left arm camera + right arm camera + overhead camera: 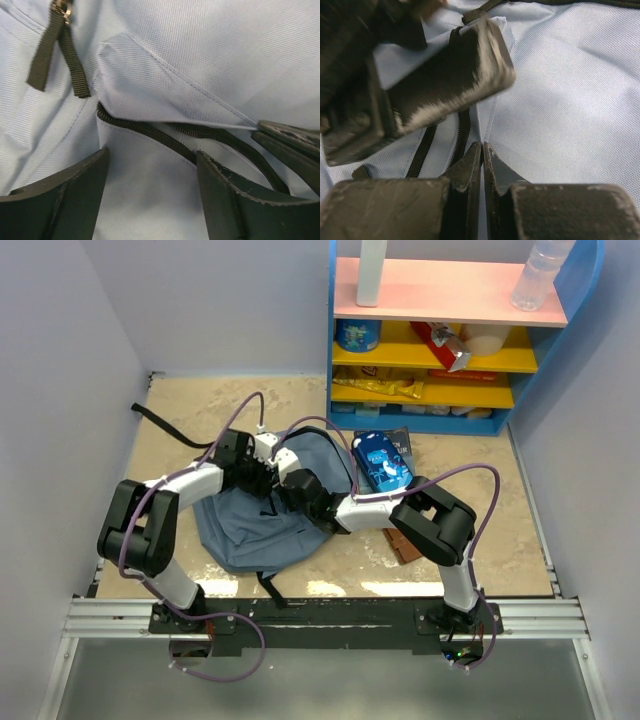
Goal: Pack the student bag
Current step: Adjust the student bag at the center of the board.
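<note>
Working at the mouth of the student bag (245, 530), which lies slumped on the table (200, 410) between both arms, I'd have the right gripper (481, 149), its jaws pressed together on a fold of fabric beside the zipper (145, 129), lift gently so the slit gapes. My left gripper (152, 157) hangs with jaws apart just over that zipper. I'd ease one finger into the gap and spread away from the right, slowly, lest the cloth slip.

Both arms bend inward from their near bases, elbows out to the sides, forearms converging at the middle. The left gripper (150, 200) points down with its jaws spread wide. Just right of it, the right gripper (482, 167) has its jaws pressed together.
</note>
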Controlling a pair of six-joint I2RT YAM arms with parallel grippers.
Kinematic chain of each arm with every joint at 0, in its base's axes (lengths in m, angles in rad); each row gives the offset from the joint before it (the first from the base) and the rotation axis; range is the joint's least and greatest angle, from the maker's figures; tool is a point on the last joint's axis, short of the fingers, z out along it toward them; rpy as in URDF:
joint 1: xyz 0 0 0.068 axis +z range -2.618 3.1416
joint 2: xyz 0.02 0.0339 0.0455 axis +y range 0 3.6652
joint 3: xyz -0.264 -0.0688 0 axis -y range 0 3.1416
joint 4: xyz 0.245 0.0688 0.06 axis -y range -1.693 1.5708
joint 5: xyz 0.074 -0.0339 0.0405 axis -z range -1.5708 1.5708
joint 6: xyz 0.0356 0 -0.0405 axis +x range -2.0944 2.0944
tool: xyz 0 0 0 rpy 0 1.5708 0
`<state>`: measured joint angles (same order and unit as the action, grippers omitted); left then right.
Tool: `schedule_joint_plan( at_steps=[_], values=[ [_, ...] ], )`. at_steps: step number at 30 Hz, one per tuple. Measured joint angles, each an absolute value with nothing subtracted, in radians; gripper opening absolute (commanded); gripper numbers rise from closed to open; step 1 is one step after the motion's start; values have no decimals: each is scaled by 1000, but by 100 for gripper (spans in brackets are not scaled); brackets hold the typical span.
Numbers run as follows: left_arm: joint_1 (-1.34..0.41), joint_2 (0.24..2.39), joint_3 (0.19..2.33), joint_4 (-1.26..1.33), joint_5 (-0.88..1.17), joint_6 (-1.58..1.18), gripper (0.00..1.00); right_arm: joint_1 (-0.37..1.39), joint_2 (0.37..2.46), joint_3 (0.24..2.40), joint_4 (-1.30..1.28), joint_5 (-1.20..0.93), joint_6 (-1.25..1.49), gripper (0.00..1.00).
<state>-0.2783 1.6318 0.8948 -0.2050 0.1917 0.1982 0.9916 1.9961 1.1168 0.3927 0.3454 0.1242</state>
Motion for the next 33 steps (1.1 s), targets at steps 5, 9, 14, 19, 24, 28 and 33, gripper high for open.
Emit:
schedule_joint_plan(
  at_steps=[5, 9, 14, 19, 24, 28, 33],
  values=[
    [-303, 1658, 886, -164, 140, 191, 49, 991, 1996, 1105, 411, 345, 131, 6],
    [-305, 1665, 881, -131, 130, 185, 22, 990, 1996, 1103, 413, 345, 135, 6],
    [-305, 1657, 865, -109, 126, 187, 0, 987, 1996, 1097, 417, 344, 140, 6],
    [-303, 1637, 865, -144, 160, 202, 0, 987, 1996, 1093, 420, 339, 143, 6],
    [-293, 1575, 887, -232, 248, 212, 0, 987, 1989, 1089, 415, 322, 147, 7],
    [-270, 1510, 937, -301, 324, 220, 0, 987, 1966, 1089, 408, 316, 150, 8],
    [-237, 1458, 948, -340, 390, 224, 0, 986, 1924, 1077, 405, 301, 157, 21]
  ],
)
